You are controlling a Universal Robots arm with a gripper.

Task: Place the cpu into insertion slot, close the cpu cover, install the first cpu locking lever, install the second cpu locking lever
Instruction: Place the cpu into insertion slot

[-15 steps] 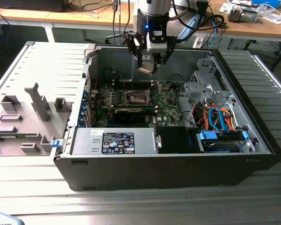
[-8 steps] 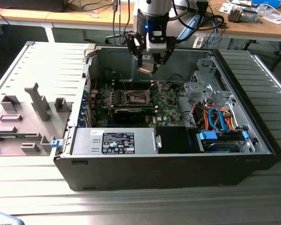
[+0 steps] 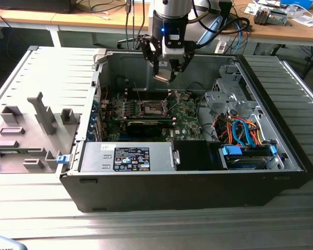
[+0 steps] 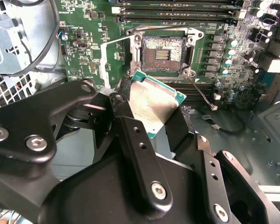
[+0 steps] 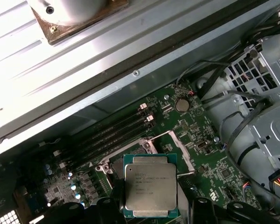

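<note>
One small square cpu (image 5: 150, 189), its dull silver-grey metal face edged in green, sits clamped between the arm's black jaws, held in the air above the board with its flat face tilted; being square, it has no long side. Beyond it lies one square, dark-centred, silver-rimmed insertion slot (image 4: 162, 50), uncovered, with its thin silvery cpu cover (image 4: 104, 60) open beside it on the green circuit board (image 4: 84, 37) inside one open black computer case (image 3: 172, 192).

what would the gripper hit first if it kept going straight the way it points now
Likely the square silver-rimmed insertion slot on the green circuit board, met first by the flat silver-grey cpu the gripper holds; depth and alignment are unclear.
</note>
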